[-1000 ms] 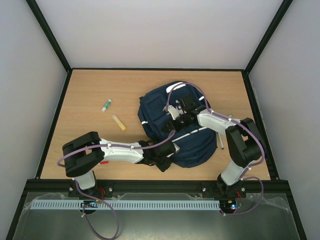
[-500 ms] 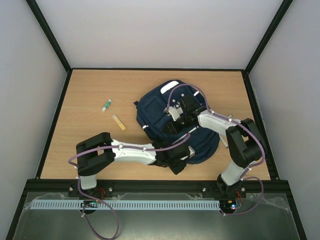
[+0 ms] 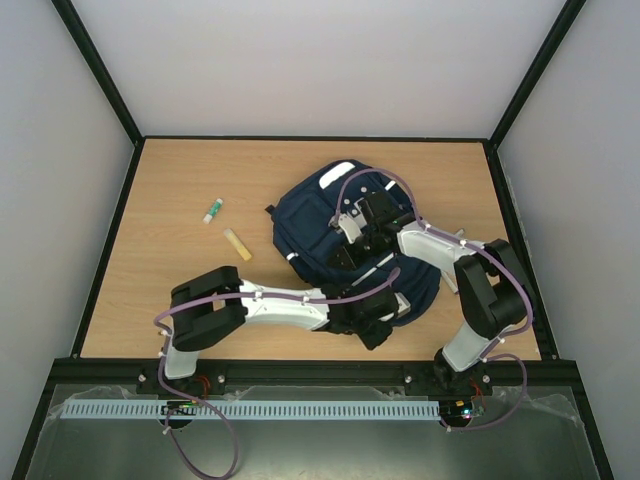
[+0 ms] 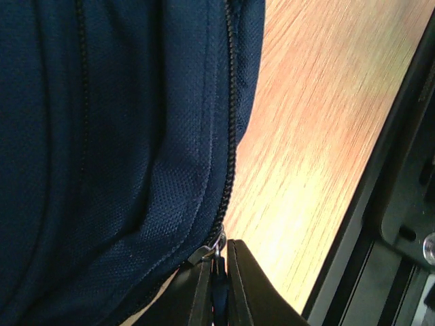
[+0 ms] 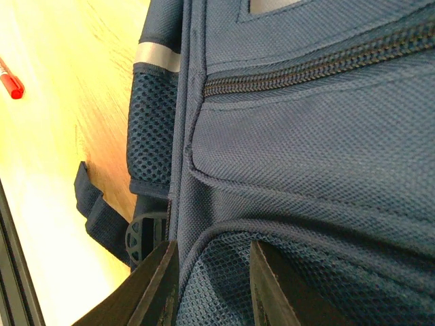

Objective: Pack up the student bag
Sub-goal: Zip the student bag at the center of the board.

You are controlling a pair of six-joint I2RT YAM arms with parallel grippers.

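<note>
The student bag (image 3: 320, 215) is navy blue with white stripes and lies flat right of the table's middle. My left gripper (image 3: 386, 322) reaches across to the bag's near right edge. In the left wrist view it (image 4: 217, 285) is shut on the zip pull (image 4: 216, 255) at the end of a zip line on the bag (image 4: 102, 136). My right gripper (image 3: 352, 238) rests on top of the bag. In the right wrist view its fingers (image 5: 158, 285) stand partly closed around a fold of blue mesh fabric (image 5: 217, 299).
A green-and-white glue stick (image 3: 213, 209) and a beige stick (image 3: 237, 244) lie on the table left of the bag. A red pen (image 5: 9, 84) shows beside the bag in the right wrist view. The table's black front rail (image 4: 380, 224) is close to my left gripper.
My left gripper has moved right along the bag's near edge, holding the zip pull. The bag has shifted slightly. My right gripper stays on the bag.
</note>
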